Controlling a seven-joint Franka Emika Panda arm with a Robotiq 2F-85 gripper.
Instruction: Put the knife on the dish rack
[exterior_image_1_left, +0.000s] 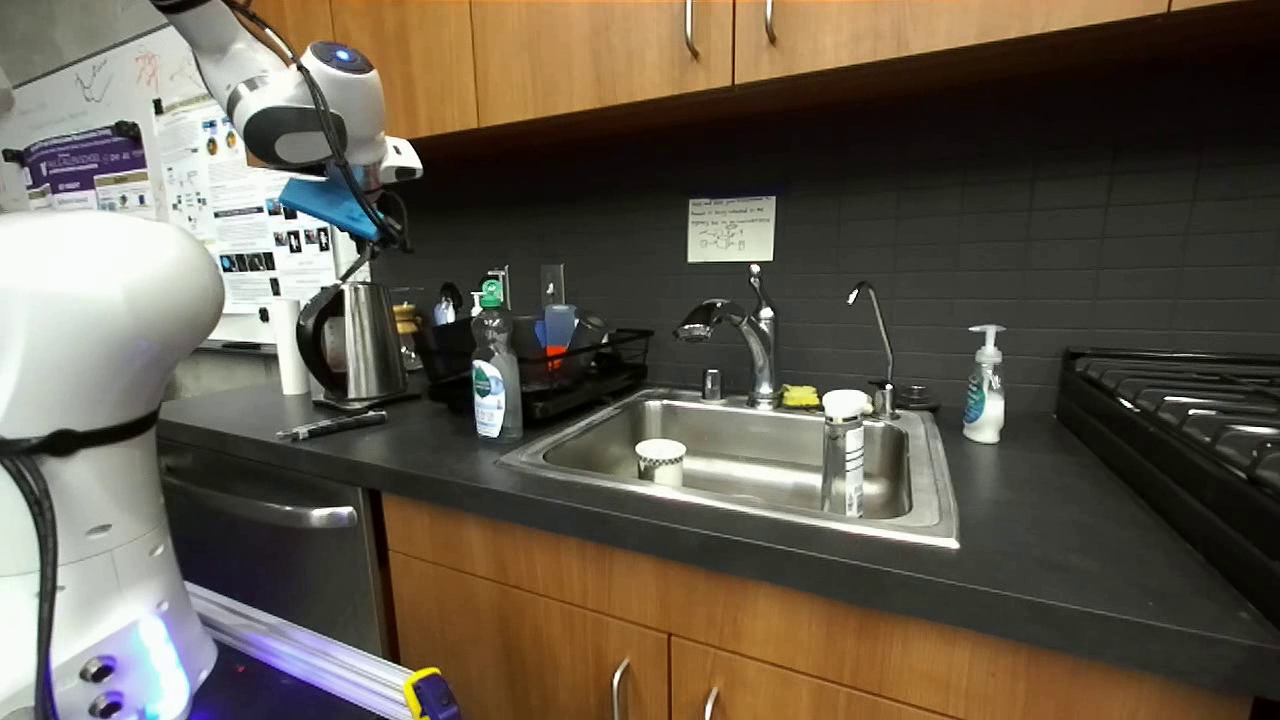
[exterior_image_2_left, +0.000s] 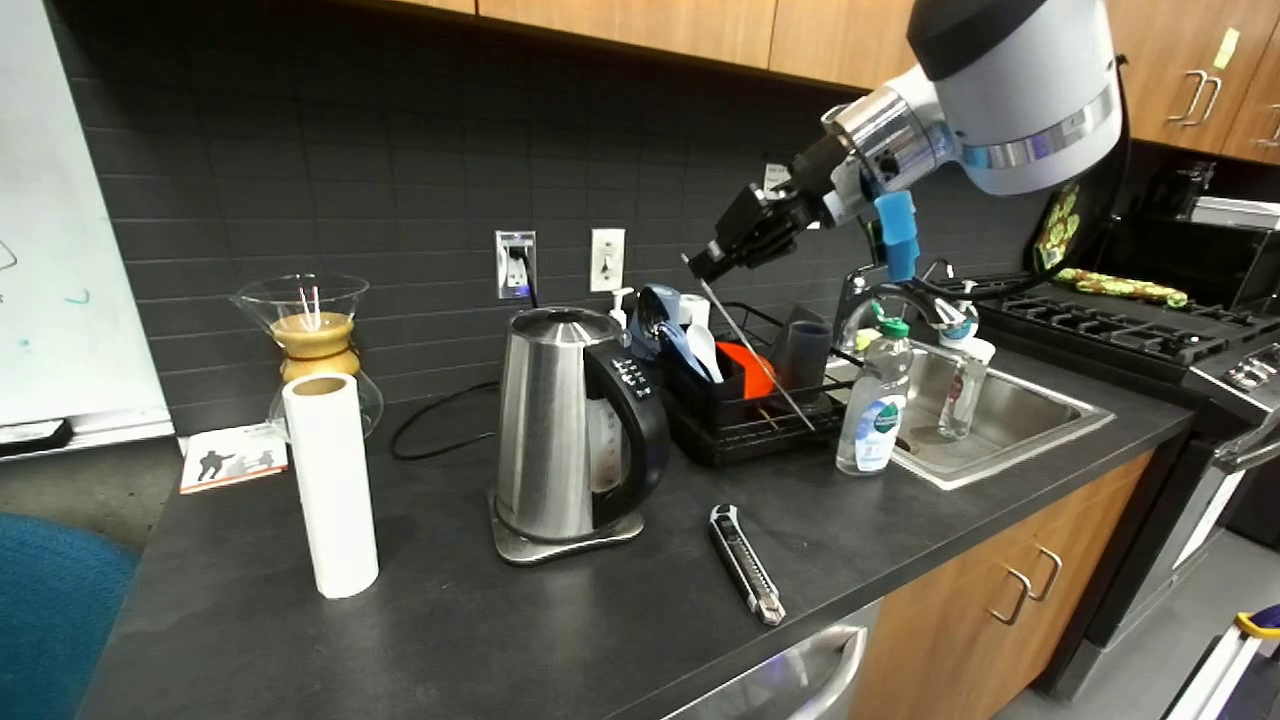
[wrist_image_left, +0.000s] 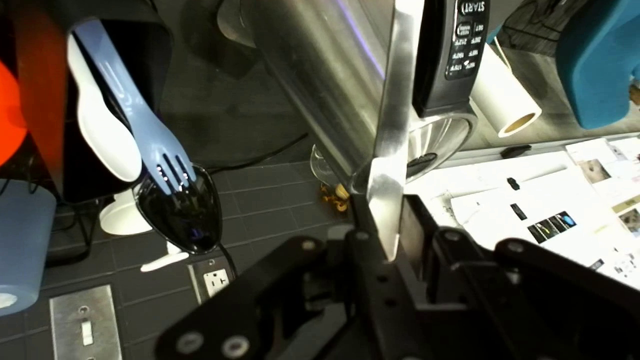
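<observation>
The knife (exterior_image_2_left: 752, 352) is long, thin and steel. My gripper (exterior_image_2_left: 706, 262) is shut on one end of it. It hangs tilted down. In the wrist view the blade (wrist_image_left: 395, 115) stands between the fingers (wrist_image_left: 385, 197) and runs out of the top of the frame. The dish rack (exterior_image_2_left: 740, 442) is low, black and rectangular, with a wire rim; it also shows in an exterior view (exterior_image_1_left: 560, 400). The knife's lower end overlaps the rack's front side in an exterior view; I cannot tell whether it touches. The gripper (exterior_image_1_left: 385, 230) is high above the counter.
A steel kettle (exterior_image_2_left: 550, 430) stands beside the rack. A soap bottle (exterior_image_2_left: 875, 410) stands at the rack's sink side. The rack holds a cutlery holder with a white spoon (wrist_image_left: 107, 130) and blue fork (wrist_image_left: 135, 105). A box cutter (exterior_image_2_left: 745, 565) lies on the counter. The sink (exterior_image_1_left: 930, 480) lies beyond.
</observation>
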